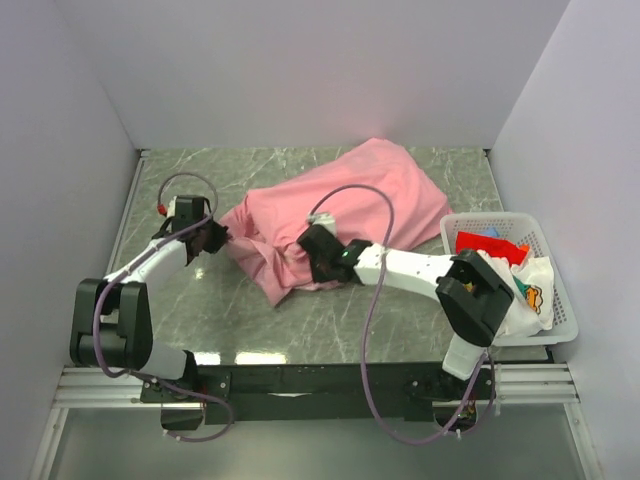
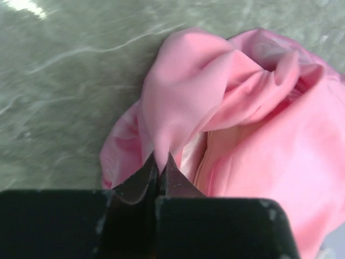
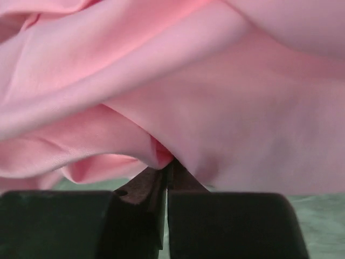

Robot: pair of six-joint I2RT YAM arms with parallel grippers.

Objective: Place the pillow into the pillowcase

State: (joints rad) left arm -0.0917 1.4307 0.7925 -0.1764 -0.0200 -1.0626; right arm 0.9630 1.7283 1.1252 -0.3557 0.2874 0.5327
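The left pincer point(image 2: 160, 162) is clamped on a pillowcase point(image 1: 372, 190) fold, the right pincer point(image 3: 168, 168) on its near edge; the bulk lies between and beyond both, on the worktop point(image 1: 250, 322).

place: robot lab, boxed test cell | evid: plain white walls point(image 1: 300, 70) on 3 sides | marble-look table point(image 1: 330, 320) | L arm point(image 1: 150, 262) + R arm point(image 1: 410, 268) by alu rail point(image 1: 100, 388) at near edge | loose purple cables point(image 1: 367, 340) | plastic basket point(image 1: 563, 300) w/ cloths

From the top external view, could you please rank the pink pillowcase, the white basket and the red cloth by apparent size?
1. pink pillowcase, clearly the largest.
2. white basket.
3. red cloth, partly hidden inside the basket, so only its visible part counts.
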